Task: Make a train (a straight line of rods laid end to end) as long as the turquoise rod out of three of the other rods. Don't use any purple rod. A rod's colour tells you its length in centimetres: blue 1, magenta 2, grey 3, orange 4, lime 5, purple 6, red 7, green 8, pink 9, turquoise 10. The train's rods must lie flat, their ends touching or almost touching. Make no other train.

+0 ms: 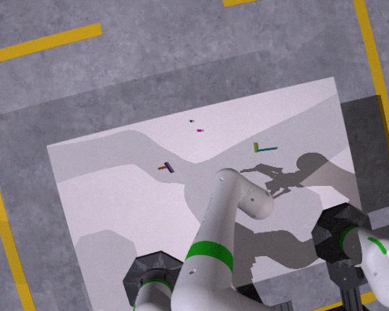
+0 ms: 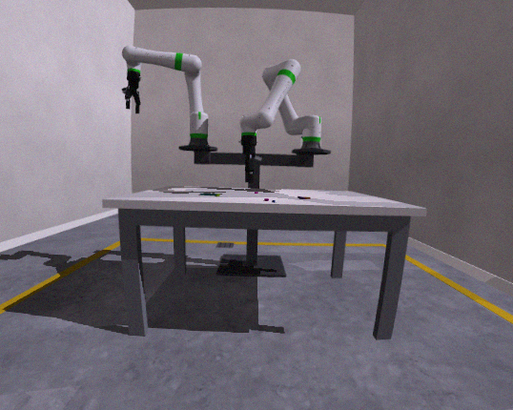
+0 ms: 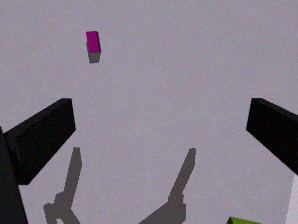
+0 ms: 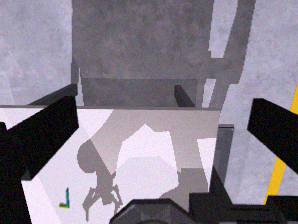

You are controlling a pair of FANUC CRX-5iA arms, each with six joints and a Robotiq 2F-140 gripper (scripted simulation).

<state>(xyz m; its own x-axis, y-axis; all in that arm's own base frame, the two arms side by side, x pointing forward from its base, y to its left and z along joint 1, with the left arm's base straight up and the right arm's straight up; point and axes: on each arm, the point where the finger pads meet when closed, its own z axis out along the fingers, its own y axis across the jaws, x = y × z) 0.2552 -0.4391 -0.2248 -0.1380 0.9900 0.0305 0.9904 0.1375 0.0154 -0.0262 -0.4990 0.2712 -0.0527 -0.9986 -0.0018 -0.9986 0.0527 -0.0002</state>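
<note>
Both arms [image 1: 213, 224] [image 1: 379, 267] [image 2: 278, 97] [image 2: 157, 58] bent, jaws wide open

Four views, one shared desk [image 1: 107, 202] [image 2: 265, 206] [image 4: 50, 165].
You look steeply down from top, level from exterior's distance, and downward, close, from left wrist.

2 arms above a table [image 2: 265, 208].

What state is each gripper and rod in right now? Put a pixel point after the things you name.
Left gripper [image 2: 249, 179] [image 3: 161, 115]: open, empty
Right gripper [image 2: 133, 110] [image 4: 162, 112]: open, empty
Lime rod [image 1: 256, 147] [image 2: 217, 194] [image 3: 242, 220] [image 4: 64, 206]: flat
Turquoise rod [image 1: 267, 149] [image 2: 207, 194] [image 4: 67, 196]: flat
Orange rod [image 1: 162, 168] [image 2: 307, 196]: flat
Purple rod [image 1: 171, 171] [image 2: 301, 197]: flat
Blue rod [image 1: 191, 121] [image 2: 274, 201]: on table
Two magenta rods [image 1: 199, 130] [image 2: 266, 199] [image 3: 93, 42]: flat, apart
</note>
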